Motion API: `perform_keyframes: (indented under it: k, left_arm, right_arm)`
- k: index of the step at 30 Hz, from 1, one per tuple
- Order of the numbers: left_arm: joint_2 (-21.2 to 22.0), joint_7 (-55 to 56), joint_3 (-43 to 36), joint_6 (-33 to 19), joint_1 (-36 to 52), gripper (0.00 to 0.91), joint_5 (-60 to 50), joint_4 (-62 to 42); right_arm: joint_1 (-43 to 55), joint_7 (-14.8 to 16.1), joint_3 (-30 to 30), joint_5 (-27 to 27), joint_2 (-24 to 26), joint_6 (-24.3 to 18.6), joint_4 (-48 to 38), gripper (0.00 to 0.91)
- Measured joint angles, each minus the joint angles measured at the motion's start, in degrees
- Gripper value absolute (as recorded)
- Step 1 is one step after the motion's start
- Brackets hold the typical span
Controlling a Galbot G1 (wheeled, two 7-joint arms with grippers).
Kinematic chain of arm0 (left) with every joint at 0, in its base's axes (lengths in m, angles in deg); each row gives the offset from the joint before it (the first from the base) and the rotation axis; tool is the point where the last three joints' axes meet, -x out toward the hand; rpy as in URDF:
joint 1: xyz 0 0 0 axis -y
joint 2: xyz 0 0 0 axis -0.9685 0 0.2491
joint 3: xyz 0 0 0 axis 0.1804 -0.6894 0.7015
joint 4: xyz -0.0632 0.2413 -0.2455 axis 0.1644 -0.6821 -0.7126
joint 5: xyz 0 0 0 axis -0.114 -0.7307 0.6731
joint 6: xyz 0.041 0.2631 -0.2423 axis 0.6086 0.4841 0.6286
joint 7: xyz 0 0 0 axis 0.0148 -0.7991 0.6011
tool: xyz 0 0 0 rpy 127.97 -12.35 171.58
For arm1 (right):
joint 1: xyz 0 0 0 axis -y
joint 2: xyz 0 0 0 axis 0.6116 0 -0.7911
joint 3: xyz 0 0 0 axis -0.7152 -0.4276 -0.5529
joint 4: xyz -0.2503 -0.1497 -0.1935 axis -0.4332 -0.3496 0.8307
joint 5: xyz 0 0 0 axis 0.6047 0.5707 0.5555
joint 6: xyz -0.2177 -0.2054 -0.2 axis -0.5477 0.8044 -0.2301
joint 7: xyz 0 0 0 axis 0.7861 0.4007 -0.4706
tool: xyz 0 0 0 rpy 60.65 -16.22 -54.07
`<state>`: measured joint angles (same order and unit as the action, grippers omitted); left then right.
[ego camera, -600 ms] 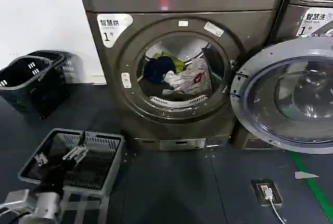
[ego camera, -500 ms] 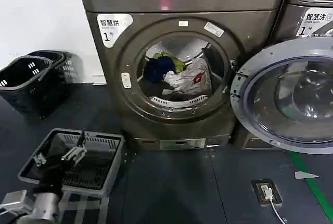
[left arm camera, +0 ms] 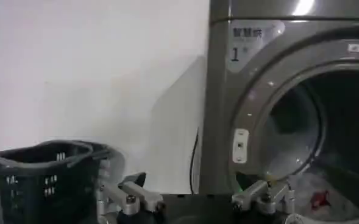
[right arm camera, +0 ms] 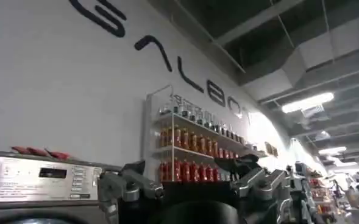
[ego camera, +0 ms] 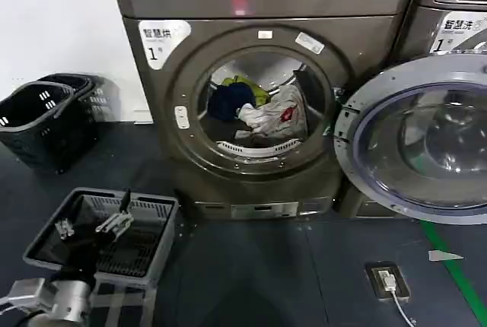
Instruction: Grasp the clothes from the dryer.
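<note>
We see the clothes [ego camera: 262,110] partly hidden behind the dryer [ego camera: 251,182] port rim. Our left gripper [ego camera: 95,224] hangs spread wide and empty over the grey basket [ego camera: 156,255], well apart from the port. The right gripper [right arm camera: 194,182], also wide open, holds nothing.

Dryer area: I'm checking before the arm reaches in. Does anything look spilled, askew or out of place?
Nothing stands out. The clothes lie heaped inside the dryer, none hanging over the port's rim. Its door is swung wide open beside the port. The left gripper hovers open above the grey basket, well short of the dryer.

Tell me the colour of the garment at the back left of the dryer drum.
Dark navy blue garment, clearest in the head view.
</note>
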<state>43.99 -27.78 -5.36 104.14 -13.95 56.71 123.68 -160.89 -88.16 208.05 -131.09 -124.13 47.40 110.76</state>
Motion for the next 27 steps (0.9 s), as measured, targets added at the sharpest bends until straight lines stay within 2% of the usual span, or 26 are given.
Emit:
perform_keyframes:
  k: [27]
  left_arm:
    - [0.9,-0.8,-0.6,-0.1,0.0,0.907,-1.0,0.1]
  right_arm:
    - [0.1,0.0,0.6,0.1,2.6,-0.2,-1.8,0.907]
